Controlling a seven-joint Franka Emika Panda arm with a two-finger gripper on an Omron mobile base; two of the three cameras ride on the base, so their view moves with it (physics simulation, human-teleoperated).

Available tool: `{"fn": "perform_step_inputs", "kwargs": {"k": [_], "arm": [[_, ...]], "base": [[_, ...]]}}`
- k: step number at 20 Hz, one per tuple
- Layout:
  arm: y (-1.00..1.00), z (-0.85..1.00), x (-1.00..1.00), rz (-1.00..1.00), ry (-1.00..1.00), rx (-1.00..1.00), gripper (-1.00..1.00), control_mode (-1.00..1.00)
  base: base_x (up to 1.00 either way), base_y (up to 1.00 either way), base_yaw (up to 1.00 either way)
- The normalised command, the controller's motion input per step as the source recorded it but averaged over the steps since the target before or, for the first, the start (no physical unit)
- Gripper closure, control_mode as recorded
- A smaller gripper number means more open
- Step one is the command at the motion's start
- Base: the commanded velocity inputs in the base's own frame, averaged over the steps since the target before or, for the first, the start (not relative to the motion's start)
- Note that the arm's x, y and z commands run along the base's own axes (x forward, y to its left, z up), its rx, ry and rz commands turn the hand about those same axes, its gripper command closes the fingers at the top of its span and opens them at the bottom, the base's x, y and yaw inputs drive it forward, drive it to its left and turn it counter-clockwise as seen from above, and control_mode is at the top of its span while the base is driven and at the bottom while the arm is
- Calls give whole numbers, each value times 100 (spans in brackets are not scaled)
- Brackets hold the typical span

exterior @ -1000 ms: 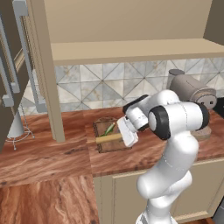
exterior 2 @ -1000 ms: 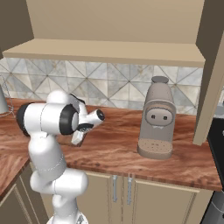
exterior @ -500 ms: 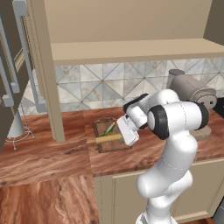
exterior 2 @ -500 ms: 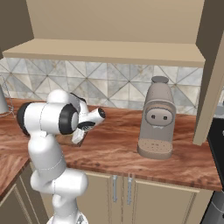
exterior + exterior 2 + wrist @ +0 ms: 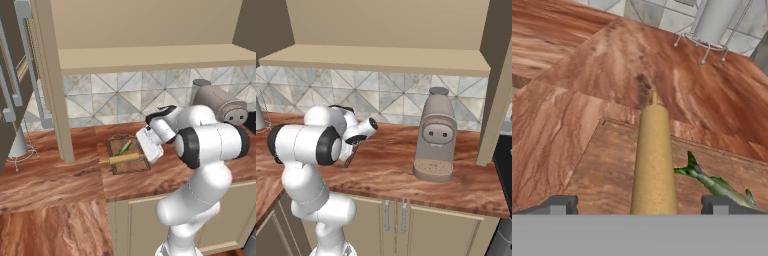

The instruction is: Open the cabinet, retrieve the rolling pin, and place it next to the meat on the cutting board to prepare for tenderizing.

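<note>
kitchen: tiled backsplash (image 5: 120,97), wooden counter (image 5: 50,175)

My fingers (image 5: 559,204) straddle the rolling pin (image 5: 654,160); fish (image 5: 714,183) at three o'clock, bare counter (image 5: 572,90) at ten.

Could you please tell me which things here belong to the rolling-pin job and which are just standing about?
Job:
rolling pin
meat
cutting board
cabinet
gripper

Standing about:
coffee machine
wire-legged stand
</note>
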Motion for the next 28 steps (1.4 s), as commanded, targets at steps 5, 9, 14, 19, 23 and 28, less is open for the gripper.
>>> {"fn": "perform_step_inputs", "kwargs": {"k": [5,9,14,19,23,28], "arm": [[-13,37,-21,2,0,0,-100,-100],[-11,40,-35,1,-1,0,-100,-100],[-7,49,-42,0,-2,0,-100,-100],[-3,44,-50,0,-4,0,-100,-100],[-2,42,-71,0,-9,0,-100,-100],[0,41,-76,0,-9,0,-100,-100]], "base": [[0,0,0],[0,0,0],[0,0,0],[0,0,0],[0,0,0],[0,0,0]]}}
